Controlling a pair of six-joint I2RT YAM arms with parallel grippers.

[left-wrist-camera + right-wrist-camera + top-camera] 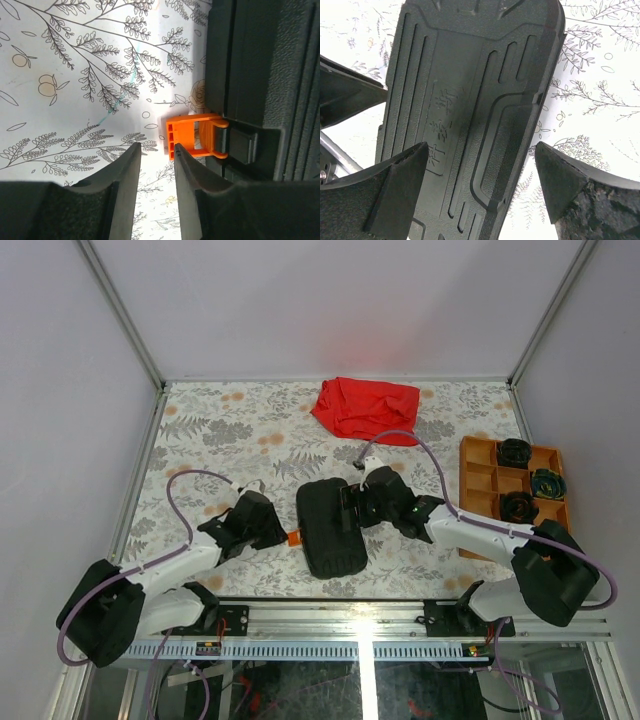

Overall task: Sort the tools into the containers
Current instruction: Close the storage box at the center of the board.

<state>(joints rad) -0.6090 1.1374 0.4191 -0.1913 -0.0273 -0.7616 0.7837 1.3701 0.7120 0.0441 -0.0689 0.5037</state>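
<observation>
Floral table (230, 430) | left pincer (156, 150) narrowly parted beside latch (192, 136) | right pincer (480, 147) spread over black case (470, 75)

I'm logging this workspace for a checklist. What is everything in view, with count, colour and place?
case: one, black, closed, centre of the table, between the two grippers
latch: one, orange, on the case's side facing the left gripper
tray: one, orange, divided into compartments, right side of the table
round items: three, dark, each in its own tray compartment; too small to identify
cloth: one, red, crumpled, far centre of the table
table: one, white floral-print cover
arms: two, white and black, bases at the near edge
left gripper: one, black, jaws slightly apart, empty, just short of the latch
right gripper: one, black, jaws wide, above the case
</observation>
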